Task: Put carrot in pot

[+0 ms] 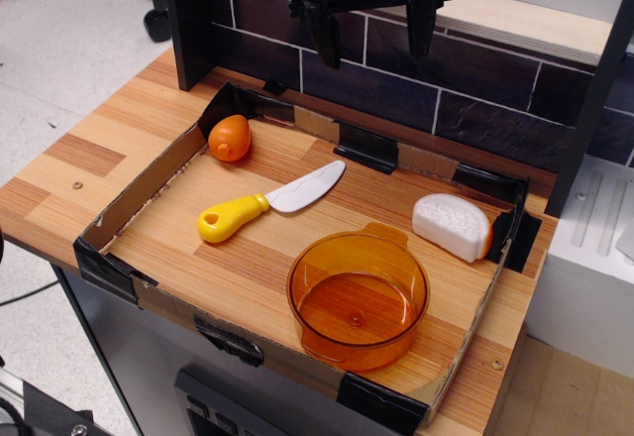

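The carrot (230, 137) is a small stubby orange toy lying in the far left corner of the cardboard-edged tray (139, 193). The pot (359, 299) is a round translucent amber pot with tab handles, standing empty at the tray's front right. My gripper (372, 42) hangs high above the tray's back edge, in front of the dark brick wall. Its two black fingers are spread apart and hold nothing. It is well to the right of and above the carrot.
A toy knife (267, 203) with a yellow handle and white blade lies in the tray's middle, between carrot and pot. A white wedge-shaped toy (452, 226) lies at the right. A black post (188, 20) stands at the back left; a white unit (594, 258) stands on the right.
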